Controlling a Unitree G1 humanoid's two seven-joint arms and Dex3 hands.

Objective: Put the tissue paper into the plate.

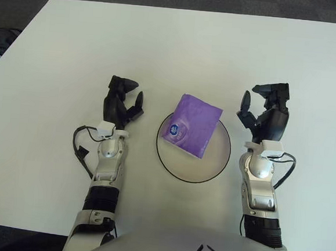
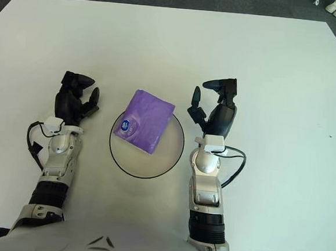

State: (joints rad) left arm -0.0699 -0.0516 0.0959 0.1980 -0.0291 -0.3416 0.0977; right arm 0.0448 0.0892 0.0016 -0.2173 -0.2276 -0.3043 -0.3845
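A purple tissue pack (image 1: 191, 125) with a round blue label lies on the upper left part of the round plate (image 1: 211, 164), its top corner reaching over the rim. My right hand (image 1: 265, 113) is just right of the plate, fingers spread and holding nothing. On the plate's left side my left hand (image 1: 121, 102) shows with relaxed fingers, also holding nothing.
The white table (image 1: 174, 50) stretches wide beyond the plate. A dark floor borders it at the top and left edges. A black cable (image 1: 82, 148) loops beside my left wrist.
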